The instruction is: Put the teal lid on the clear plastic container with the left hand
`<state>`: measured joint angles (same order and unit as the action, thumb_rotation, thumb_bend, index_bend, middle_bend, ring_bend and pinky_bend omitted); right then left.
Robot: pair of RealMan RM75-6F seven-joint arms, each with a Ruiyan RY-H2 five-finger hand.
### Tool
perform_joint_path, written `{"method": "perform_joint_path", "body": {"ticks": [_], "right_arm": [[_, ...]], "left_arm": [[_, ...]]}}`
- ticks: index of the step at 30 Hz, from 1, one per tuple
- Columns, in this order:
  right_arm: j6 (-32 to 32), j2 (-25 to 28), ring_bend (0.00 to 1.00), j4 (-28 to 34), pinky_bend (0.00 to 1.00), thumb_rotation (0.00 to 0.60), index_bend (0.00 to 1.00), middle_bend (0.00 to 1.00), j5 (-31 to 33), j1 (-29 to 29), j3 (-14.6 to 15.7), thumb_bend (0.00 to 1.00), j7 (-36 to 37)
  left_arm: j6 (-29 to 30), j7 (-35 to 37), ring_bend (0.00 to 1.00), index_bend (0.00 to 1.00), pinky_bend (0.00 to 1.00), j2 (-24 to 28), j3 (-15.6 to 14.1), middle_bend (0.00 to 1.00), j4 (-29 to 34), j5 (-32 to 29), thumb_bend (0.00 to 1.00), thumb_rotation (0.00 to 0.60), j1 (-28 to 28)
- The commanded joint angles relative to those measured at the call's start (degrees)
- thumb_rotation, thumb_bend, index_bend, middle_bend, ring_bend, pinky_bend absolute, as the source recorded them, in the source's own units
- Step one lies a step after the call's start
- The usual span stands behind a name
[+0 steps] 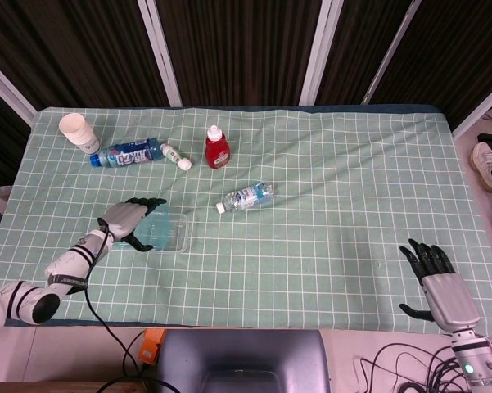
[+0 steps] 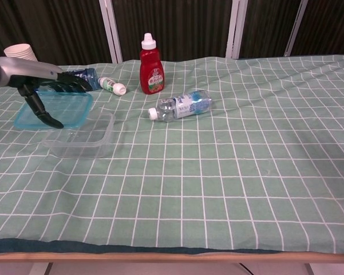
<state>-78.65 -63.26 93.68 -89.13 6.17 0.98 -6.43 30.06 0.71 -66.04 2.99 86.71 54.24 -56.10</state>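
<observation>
Gripping the teal lid (image 2: 52,109) at its left side, the left robot hand (image 1: 128,219) holds it in the air in the left part of both views, dark fingers (image 2: 68,85) at the far edge and the thumb at the near edge. In the chest view the lid hangs above and slightly left of the clear plastic container (image 2: 80,135), overlapping its far-left corner without sitting on the rim; in the head view the lid covers most of the container's outline. The container rests open on the green checked surface (image 1: 327,205).

At the lower right of the head view, the right robot hand (image 1: 435,275) lies near the surface's front edge, fingers spread apart and holding nothing.

Toward the upper left stand stacked paper cups (image 1: 76,129), a blue bottle (image 1: 129,153) and a small white bottle (image 1: 176,156) lying down, an upright red bottle (image 1: 217,148), and a clear water bottle (image 1: 247,197) on its side.
</observation>
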Motion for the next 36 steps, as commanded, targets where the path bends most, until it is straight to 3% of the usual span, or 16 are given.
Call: {"method": "perform_joint_path", "body": {"ticks": [1, 21, 36], "right_arm": [[-0.03, 0.12, 0.0, 0.04, 0.0, 0.6, 0.0, 0.0, -0.2, 0.02, 0.1, 0.19, 0.22], [0.08, 0.47, 0.0, 0.01, 0.0, 0.6, 0.0, 0.0, -1.43, 0.21, 0.81, 0.19, 0.95], [-0.18, 0.71, 0.0, -0.01, 0.0, 0.6, 0.0, 0.0, -1.87, 0.15, 1.03, 0.19, 1.48]], "left_arm": [[0.5, -3.8, 0.56, 0.03, 0.68, -1.69, -0.8, 0.67, 0.4, -3.68, 0.25, 0.6, -1.97], [7.67, -15.67, 0.56, 0.03, 0.68, -6.57, -3.4, 0.67, 2.49, -17.39, 0.24, 0.6, -5.78], [7.83, -17.41, 0.56, 0.03, 0.69, -7.86, -3.4, 0.67, 2.04, -20.22, 0.25, 0.6, -6.69]]}}
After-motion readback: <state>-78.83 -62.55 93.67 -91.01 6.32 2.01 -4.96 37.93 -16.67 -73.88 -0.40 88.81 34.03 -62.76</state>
